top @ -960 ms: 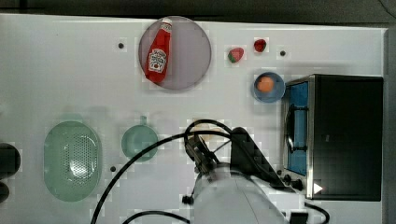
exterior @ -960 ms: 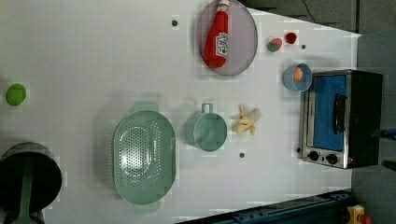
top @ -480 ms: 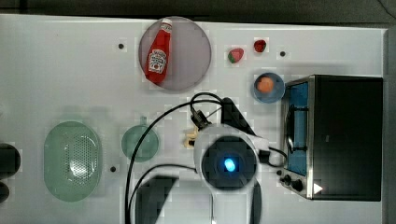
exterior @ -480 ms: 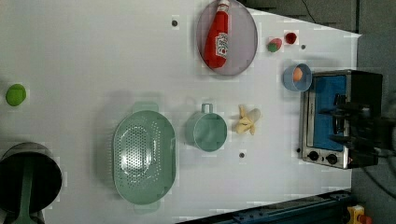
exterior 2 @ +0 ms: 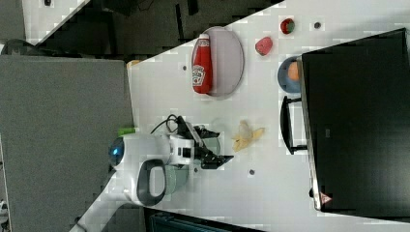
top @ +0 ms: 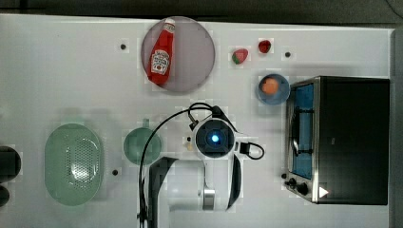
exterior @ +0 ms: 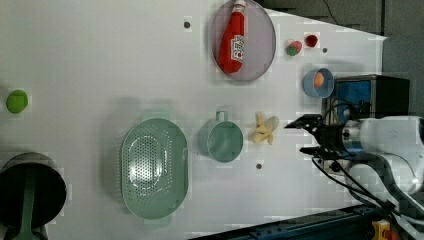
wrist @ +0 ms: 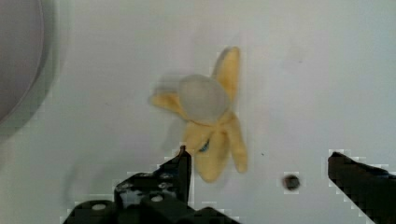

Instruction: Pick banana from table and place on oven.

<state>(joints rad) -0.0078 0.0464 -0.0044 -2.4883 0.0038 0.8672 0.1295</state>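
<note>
Gripper (exterior: pixel 304 135) open, fingers spread wide, nothing held, nothing touched. In the wrist view one fingertip (wrist: pixel 183 161) sits just beside the banana's lower peel and the other is well off to the opposite side, so the opening is wider than the fruit.

Banana (wrist: pixel 210 123) lies on the table (exterior: pixel 100 60), peel flaps splayed, pale tip up. In the left view it is just right of the green cup (exterior: pixel 221 141) and left of the oven (exterior: pixel 367 97), with a small dark hole (exterior: pixel 258 165) in the table close by. In the right view the gripper (exterior 2: pixel 220 145) hangs near the banana (exterior 2: pixel 246 134), slightly to the right view's left of it, apart from it.

Progress, as judged: early. Approach nearly lined up; grasp not yet made, lift and carry to the oven all remain. Oven top (top: pixel 354 137) is bare black.

Further out: plate (top: pixel 195 57) with ketchup bottle (top: pixel 161 52) on the far side in the top view, two strawberries (top: pixel 240 55) and a blue bowl (top: pixel 273 88) holding an orange ball near the oven's corner, green colander (top: pixel 72 163) at the top view's left.
</note>
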